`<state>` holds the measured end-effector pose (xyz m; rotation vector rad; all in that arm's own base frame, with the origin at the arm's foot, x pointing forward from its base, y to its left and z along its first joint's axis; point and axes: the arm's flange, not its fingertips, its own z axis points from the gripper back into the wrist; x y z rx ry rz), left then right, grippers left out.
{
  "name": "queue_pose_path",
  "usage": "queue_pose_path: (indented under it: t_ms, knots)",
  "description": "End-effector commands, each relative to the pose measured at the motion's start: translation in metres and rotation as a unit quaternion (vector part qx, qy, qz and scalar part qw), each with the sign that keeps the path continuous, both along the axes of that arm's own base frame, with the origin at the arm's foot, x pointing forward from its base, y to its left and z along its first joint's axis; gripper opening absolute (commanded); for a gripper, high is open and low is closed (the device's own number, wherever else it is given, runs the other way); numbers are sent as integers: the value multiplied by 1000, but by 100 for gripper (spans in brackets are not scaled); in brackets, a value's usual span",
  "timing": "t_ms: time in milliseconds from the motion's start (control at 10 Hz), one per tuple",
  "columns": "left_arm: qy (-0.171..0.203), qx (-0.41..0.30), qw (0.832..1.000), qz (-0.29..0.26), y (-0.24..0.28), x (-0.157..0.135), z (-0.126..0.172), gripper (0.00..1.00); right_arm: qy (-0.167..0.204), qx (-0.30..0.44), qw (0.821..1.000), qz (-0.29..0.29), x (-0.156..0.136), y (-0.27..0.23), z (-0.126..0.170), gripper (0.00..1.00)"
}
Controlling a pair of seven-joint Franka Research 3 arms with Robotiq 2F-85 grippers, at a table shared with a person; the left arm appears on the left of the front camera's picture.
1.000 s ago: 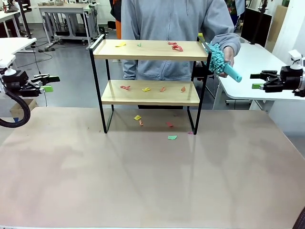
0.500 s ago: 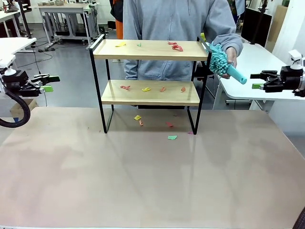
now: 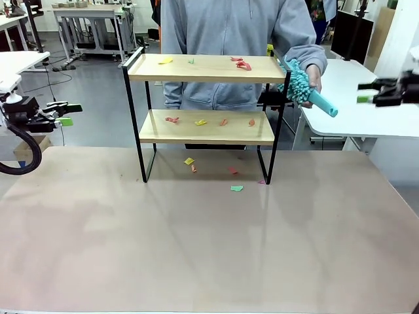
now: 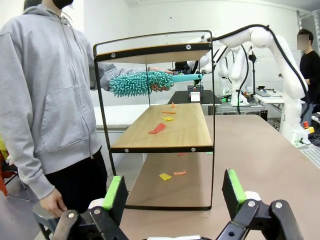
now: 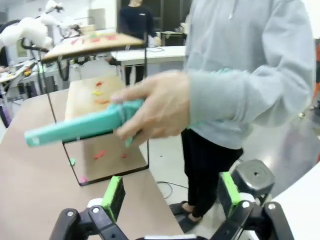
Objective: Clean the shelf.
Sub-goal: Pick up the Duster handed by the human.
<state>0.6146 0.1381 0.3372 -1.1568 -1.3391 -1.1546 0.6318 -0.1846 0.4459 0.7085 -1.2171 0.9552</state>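
A hand (image 3: 315, 77) holds the duster (image 3: 298, 82) handle-first beside the shelf (image 3: 209, 69), likely offering it to the wide-open right pincer (image 3: 361, 93); the left pincer (image 3: 71, 114) also gapes.

Grey floor (image 3: 88, 104), white workbenches (image 3: 91, 12) far left, white side table (image 3: 357, 91) right, pale wall (image 4: 120, 20), even indoor light

Table (image 3: 196, 248): beige top, wide, nearest the camera.
Person (image 3: 229, 52): grey hoodie, dark trousers, stands at the far side of the table.
Right side table (image 3: 353, 111): white, just beside the person.
Left side table (image 3: 16, 60): white, at the picture's edge.
Benches (image 3: 91, 13): white tops, far back left.
Floor (image 3: 91, 98): grey, glossy.
Black panel (image 3: 350, 36): upright, behind the right side table.
Bystander (image 4: 311, 70): dark top, far off.
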Motion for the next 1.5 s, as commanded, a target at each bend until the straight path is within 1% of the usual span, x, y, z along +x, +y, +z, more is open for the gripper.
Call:
queue_pose_path:
  t_ms: [0, 100, 200, 300, 400, 600, 800, 900, 1300, 1400]
  knots:
    - [-6, -1, 1000, 1, 0, -1, 3, 100, 42, -27, 998, -43, -27, 28, 49, 100]
    - [-6, -1, 1000, 1, 0, -1, 3, 100, 58, -47, 995, -73, -41, 42, 77, 100]
    - [-6, -1, 1000, 1, 0, -1, 3, 100, 85, -40, 992, -87, -55, 59, 95, 100]
    - [-6, -1, 1000, 1, 0, -1, 3, 100, 107, -60, 984, -128, -66, 79, 111, 100]
    - [-6, -1, 1000, 1, 0, -1, 3, 100, 133, -85, 974, -160, -78, 101, 127, 100]
    - [-6, -1, 1000, 1, 0, -1, 3, 100, 179, -136, 946, -233, -101, 133, 146, 100]
    - [-6, -1, 1000, 1, 0, -1, 3, 100, 187, -151, 941, -237, -113, 146, 146, 100]
    - [-6, -1, 1000, 1, 0, -1, 3, 100, 141, -133, 955, -223, -97, 131, 148, 100]
    - [-6, -1, 1000, 1, 0, -1, 3, 100, 141, -133, 955, -223, -97, 131, 148, 100]
    - [-6, -1, 1000, 1, 0, -1, 3, 100, 155, -143, 948, -237, -102, 131, 148, 100]
